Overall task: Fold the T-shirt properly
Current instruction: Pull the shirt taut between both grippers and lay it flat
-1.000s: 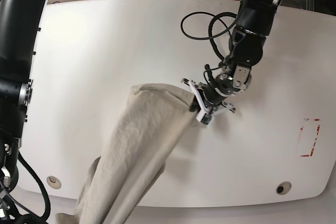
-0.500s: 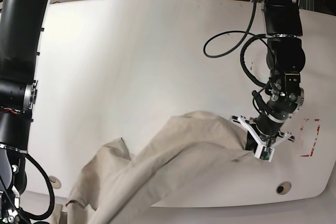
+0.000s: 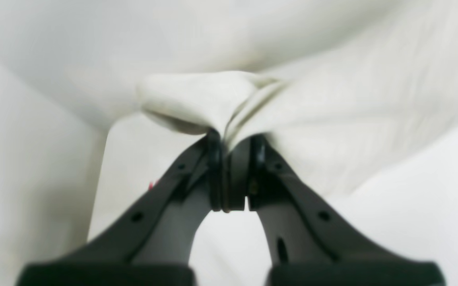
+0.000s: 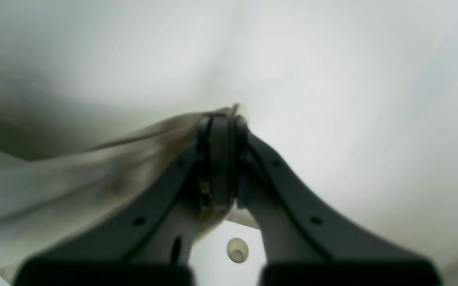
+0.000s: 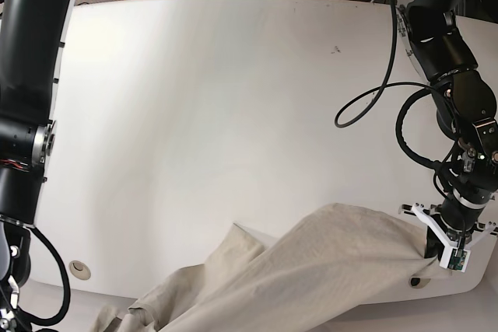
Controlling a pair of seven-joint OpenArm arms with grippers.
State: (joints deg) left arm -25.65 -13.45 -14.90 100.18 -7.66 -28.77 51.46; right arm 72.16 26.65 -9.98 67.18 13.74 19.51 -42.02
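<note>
The beige T-shirt (image 5: 327,270) hangs in the air between my grippers over the white table's (image 5: 233,114) front part and trails past the front edge at lower left. My left gripper (image 5: 430,263) is at the shirt's right end, close to the table's front right corner. In the left wrist view, the left gripper (image 3: 231,139) is shut on a pinched fold of the T-shirt (image 3: 332,111). In the right wrist view, my right gripper (image 4: 221,119) is shut on an edge of the T-shirt (image 4: 74,178). The base view does not show the right gripper.
The right arm's black column (image 5: 31,75) stands along the table's left edge. A black cable loop (image 5: 373,106) hangs beside the left arm. A round hole (image 5: 78,268) sits near the front left corner, and the right wrist view shows a hole (image 4: 237,249).
My left gripper has lifted its hold on the T-shirt and carried it from mid-table to the right and toward the front edge. The cloth followed and now spreads wider and flatter.
</note>
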